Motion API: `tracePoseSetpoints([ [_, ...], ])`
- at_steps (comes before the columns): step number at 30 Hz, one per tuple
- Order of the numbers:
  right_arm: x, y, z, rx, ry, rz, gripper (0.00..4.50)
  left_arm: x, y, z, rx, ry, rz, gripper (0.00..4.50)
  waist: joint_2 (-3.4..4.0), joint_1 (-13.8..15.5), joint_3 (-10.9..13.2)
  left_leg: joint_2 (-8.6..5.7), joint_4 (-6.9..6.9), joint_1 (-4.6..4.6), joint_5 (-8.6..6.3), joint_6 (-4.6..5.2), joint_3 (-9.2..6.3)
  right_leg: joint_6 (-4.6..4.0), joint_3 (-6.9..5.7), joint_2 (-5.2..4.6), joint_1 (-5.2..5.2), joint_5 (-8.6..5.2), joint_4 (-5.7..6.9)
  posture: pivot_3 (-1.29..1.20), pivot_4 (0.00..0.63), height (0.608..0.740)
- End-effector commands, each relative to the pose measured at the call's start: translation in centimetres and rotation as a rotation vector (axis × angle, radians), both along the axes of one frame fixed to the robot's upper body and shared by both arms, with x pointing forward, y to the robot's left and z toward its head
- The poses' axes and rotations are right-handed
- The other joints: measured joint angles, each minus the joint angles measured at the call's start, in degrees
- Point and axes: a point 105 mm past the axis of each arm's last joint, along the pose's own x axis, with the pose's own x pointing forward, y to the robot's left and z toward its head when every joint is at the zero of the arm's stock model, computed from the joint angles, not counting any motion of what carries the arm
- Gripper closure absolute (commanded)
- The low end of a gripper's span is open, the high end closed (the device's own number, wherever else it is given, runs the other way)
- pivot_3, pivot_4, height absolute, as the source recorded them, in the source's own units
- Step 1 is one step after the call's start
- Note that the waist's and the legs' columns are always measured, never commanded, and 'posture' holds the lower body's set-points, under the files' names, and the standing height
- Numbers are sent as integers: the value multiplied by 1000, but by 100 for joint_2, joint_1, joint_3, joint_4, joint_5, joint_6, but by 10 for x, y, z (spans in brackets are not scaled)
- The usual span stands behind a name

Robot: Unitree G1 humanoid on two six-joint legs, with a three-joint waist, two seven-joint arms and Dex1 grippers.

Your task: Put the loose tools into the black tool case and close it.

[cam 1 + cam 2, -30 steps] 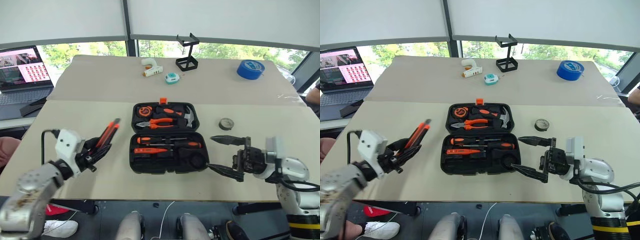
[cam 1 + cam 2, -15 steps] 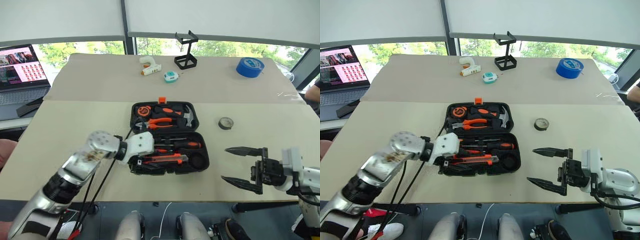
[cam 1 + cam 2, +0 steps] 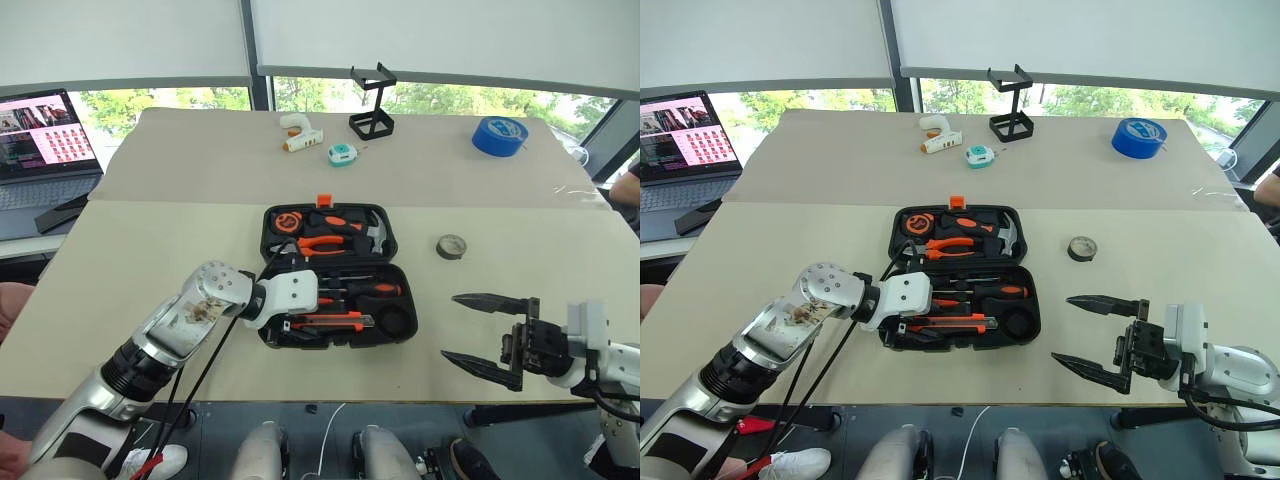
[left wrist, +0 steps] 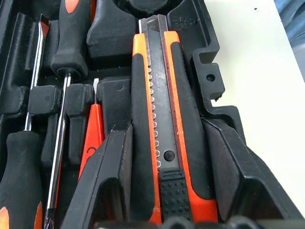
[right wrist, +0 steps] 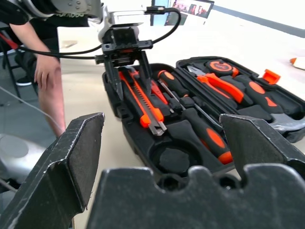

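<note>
Seating the chunky orange-and-black utility knife (image 4: 164, 138) into the open black plastic tool case (image 3: 400, 300); my left gripper (image 4: 167, 171) looks clamped on it. Right gripper (image 3: 488, 331) waits spread wide beside the case, holding nothing.

laptop (image 3: 45, 135) far left | glue gun (image 3: 298, 133), wire stand (image 3: 372, 112), blue tape roll (image 3: 500, 136) far side

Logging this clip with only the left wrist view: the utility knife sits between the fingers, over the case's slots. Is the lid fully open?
Observer: Yes. The black tool case lies open flat on the table, with pliers and a hammer in its far half.
Operator: Where is the other arm?
Observer: The right gripper hangs open to the right of the case, apart from it, holding nothing.
Operator: Any loose tools on the table?
Observer: I see a glue gun on the far side. Near the case lies only a small grey roll.
</note>
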Motion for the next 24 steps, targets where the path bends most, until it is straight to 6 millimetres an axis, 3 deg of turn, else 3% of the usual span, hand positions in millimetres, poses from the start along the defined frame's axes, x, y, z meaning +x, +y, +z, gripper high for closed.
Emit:
tracePoseSetpoints([
  [1,1,5,11,1,-47,7,0,-9,4,-10,70,42,-41,1592,0,-1,0,1,0,0,0,0,0,0,0,1,0,0,0,0,150,740],
  [5,4,7,14,6,-48,6,0,-8,2,-1,20,43,-40,76,2,-2,-1,2,1,2,0,0,0,0,2,4,0,0,0,0,150,740],
  [9,8,9,15,15,-46,2,0,-8,-12,28,-193,31,-74,33,2,13,-1,2,9,-2,0,0,1,0,3,3,0,0,1,0,150,740],
  [13,11,11,15,25,-42,-3,0,-5,-12,53,-358,26,-71,33,1,20,-1,6,37,-11,0,0,-3,0,0,4,0,0,14,0,150,740],
  [16,12,13,14,34,-40,-5,0,-2,-4,49,-347,-32,-85,741,1,5,-1,6,42,-6,0,1,-4,0,3,4,1,0,32,0,150,740],
  [21,12,17,14,47,-32,-1,0,3,-4,34,-389,-51,-38,2660,2,1,-1,6,51,0,0,0,-2,-2,7,6,0,-1,50,0,150,740],
  [24,11,19,15,49,-30,0,0,-4,-1,8,-324,-58,-83,3716,2,12,-1,8,69,-5,-1,1,-3,-2,6,5,1,-1,57,0,150,740],
])
